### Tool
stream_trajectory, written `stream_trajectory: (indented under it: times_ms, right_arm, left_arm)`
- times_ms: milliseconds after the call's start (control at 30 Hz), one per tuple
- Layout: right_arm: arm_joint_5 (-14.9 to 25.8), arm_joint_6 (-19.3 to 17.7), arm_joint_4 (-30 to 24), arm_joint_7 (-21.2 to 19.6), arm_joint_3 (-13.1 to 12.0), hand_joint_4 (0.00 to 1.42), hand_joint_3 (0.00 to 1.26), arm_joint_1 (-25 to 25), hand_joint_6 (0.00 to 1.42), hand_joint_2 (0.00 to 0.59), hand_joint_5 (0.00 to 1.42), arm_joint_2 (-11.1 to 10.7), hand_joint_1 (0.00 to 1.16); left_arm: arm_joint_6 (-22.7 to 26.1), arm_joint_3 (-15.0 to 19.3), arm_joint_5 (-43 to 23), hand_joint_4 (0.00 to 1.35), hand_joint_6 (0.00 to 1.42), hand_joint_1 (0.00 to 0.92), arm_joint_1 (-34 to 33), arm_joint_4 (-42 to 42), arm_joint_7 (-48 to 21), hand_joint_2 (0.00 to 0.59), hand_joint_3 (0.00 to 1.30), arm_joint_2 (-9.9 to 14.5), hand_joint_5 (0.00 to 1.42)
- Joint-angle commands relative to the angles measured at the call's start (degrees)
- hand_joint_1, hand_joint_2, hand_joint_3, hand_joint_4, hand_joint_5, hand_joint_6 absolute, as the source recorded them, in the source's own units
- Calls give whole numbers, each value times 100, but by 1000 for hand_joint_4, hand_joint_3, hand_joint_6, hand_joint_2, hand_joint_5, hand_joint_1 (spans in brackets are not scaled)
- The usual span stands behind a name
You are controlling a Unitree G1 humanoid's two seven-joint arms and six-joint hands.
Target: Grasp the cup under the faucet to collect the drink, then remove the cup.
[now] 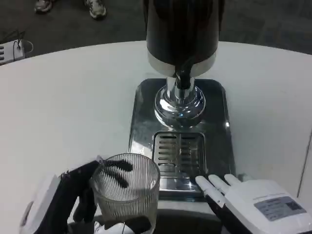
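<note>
Head view: left hand (73,195) around cup (126,192)

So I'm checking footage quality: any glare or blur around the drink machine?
Head view: bright glare on the chrome column and steel base; the dark tank is underexposed; the cup in the left robot hand looks slightly soft.

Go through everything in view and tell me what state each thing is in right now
Cup: upright, looks empty, held by the left hand, in front of the drip tray, not under the faucet.
Faucet: no drink flowing.
Drip tray: bare.
Left hand: grips the cup.
Right hand: fingers open, hovering by the dispenser base.
</note>
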Motion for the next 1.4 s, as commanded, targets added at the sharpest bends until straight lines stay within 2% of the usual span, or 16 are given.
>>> stream_trajectory:
  times_ms: [33,267,533,767,1167,1400]
  right_arm:
    - [23,16,-95,-66,-50,0,0,26,0,443,0,44,542]
    - [97,-64,-95,-193,-190,0,0,156,0,451,0,112,537]
    - [474,-346,-95,-392,-634,0,0,391,0,452,0,128,533]
    - [775,-625,-95,-452,-997,0,0,474,0,454,0,208,530]
    - [1088,-1020,-95,-360,-1318,0,0,504,0,454,0,427,526]
    - [1230,-1079,-95,-273,-1436,0,0,534,0,454,0,435,526]
  left_arm:
    - [-60,-99,281,1123,1424,555,-354,334,282,0,984,-154,1313]
    - [35,-215,696,1123,1424,555,-1205,1002,618,0,984,-257,1313]
    - [165,-297,1139,1123,1424,555,-2129,1859,1162,0,982,-207,1313]
    - [469,-540,1531,1123,1424,555,-2825,2461,1543,0,980,-200,1313]
    - [904,-1050,1797,1123,1424,555,-3813,3398,1882,0,977,-211,1313]
    - [1217,-1304,1913,1123,1424,555,-4299,3946,2164,0,976,-332,1300]
